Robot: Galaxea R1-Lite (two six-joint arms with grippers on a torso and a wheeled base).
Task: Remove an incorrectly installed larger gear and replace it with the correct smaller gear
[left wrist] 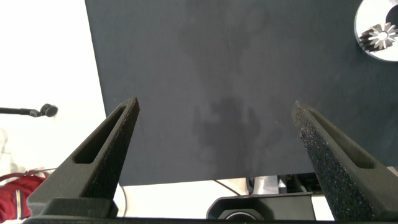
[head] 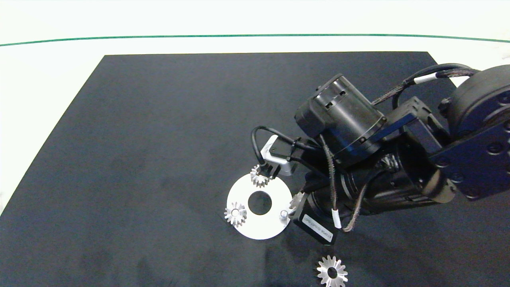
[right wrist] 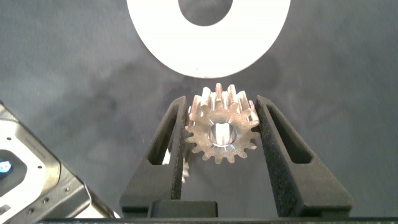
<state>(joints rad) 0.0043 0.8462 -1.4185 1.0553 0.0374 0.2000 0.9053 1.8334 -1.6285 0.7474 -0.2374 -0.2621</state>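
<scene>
Gripping the smaller gear point(right wrist: 222, 132), unmarked.

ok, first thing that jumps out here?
The right gripper is shut on a small gear, held just off the edge of the white disc at the mat's near middle. The disc carries two small gears and one bare peg. The large gear lies alone on the mat at the near edge; the left gripper hangs open over bare mat.
</scene>
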